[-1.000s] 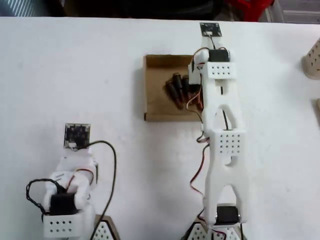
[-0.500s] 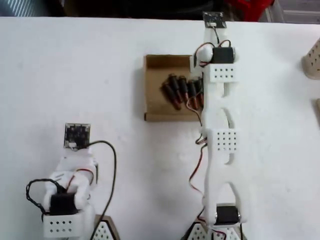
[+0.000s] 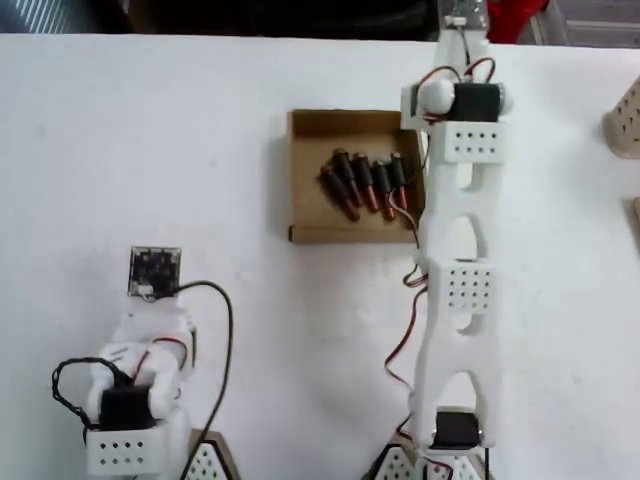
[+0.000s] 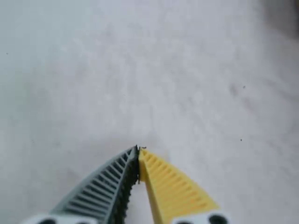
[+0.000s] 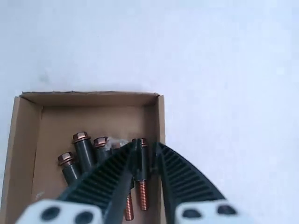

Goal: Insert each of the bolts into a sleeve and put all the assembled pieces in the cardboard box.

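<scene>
Five sleeved bolts are packed in the box beneath the parted right claw, the left claw is closed, and the task is judged done.

Open table stretches wide to the left of the cardboard box and between it and the folded left arm at the near edge. The outstretched right arm crowds the box's right side (it overhangs that wall). Assembled pieces take up the box's middle and right, and pale objects stand at the far right edge.
</scene>
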`<state>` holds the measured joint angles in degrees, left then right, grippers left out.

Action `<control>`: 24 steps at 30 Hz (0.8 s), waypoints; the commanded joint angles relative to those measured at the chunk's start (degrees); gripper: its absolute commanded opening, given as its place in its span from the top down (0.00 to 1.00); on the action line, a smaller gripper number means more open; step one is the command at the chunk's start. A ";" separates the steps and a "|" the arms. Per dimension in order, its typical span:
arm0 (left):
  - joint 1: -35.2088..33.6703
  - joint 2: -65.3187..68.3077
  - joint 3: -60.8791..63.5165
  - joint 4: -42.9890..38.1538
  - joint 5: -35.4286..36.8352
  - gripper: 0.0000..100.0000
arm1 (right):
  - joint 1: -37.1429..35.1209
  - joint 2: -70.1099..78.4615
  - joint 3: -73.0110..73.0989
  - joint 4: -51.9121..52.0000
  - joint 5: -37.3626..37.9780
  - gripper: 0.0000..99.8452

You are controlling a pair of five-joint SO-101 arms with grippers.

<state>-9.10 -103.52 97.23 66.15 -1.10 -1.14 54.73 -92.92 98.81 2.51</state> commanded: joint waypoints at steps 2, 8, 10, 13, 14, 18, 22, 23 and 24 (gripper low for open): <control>-0.40 -0.84 -0.26 0.26 -0.53 0.98 | 2.51 -9.19 -1.49 2.86 0.26 0.98; -0.40 -0.84 -0.26 0.26 -0.53 0.98 | 5.32 -15.78 -1.49 2.86 0.62 0.98; -0.40 -0.84 -0.26 0.26 -0.53 0.98 | 6.29 -17.98 -1.32 2.86 0.62 0.98; -0.40 -0.84 -0.26 0.26 -0.53 0.98 | 7.69 -22.55 3.96 2.86 0.62 0.98; -0.40 -0.84 -0.26 0.26 -0.53 0.98 | 7.78 -24.84 7.56 2.86 0.70 0.98; -0.40 -0.84 -0.26 0.26 -0.53 0.98 | 8.13 -37.32 28.84 2.77 0.79 0.98; -0.40 -0.84 -0.26 0.26 -0.53 0.98 | 7.25 -51.91 51.52 2.59 0.79 0.98; -0.40 -0.84 -0.26 0.26 -0.53 0.98 | 6.90 -55.34 56.44 2.59 0.79 0.98; -0.40 -0.84 -0.26 0.26 -0.53 0.98 | 6.64 -58.77 61.19 2.51 0.79 0.98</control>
<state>-9.10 -103.52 97.23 66.15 -1.10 6.33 7.96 -45.98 98.81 2.51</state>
